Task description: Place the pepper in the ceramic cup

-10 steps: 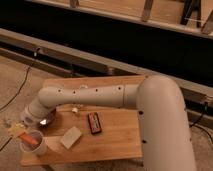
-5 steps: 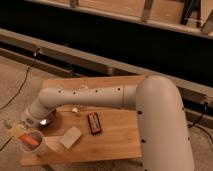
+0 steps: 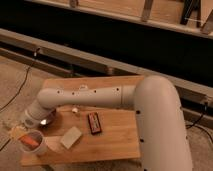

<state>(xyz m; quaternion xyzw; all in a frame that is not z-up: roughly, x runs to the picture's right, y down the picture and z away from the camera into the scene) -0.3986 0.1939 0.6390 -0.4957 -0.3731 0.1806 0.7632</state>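
Presently, the gripper is hanging low at the left front corner of the tabletop, at the end of the pale arm. The wrist is covering the jaws, so it cannot be told whether they are clenched or released.

Just right of the jaws and slightly nearer the camera, the ceramic cup is standing upright. The pepper is showing as an orange-red piece in its mouth, apparently lying inside the rim. Whether the jaws are touching it cannot be told.

Judged as a handled object, the pepper is likely behaving as a light, slightly yielding body with a smooth skin that may slide under pressure. Hold is best taken across its narrow width at mid-length, with gentle force. The cup is probably acting as a rigid, brittle and smooth-walled vessel, liable to tip if nudged at the rim.

Behind the jaws and to the right, a dark bowl is sitting partly under the wrist. Farther right, a tan block is lying flat, and beyond it a black-and-red bar, well apart from the cup.
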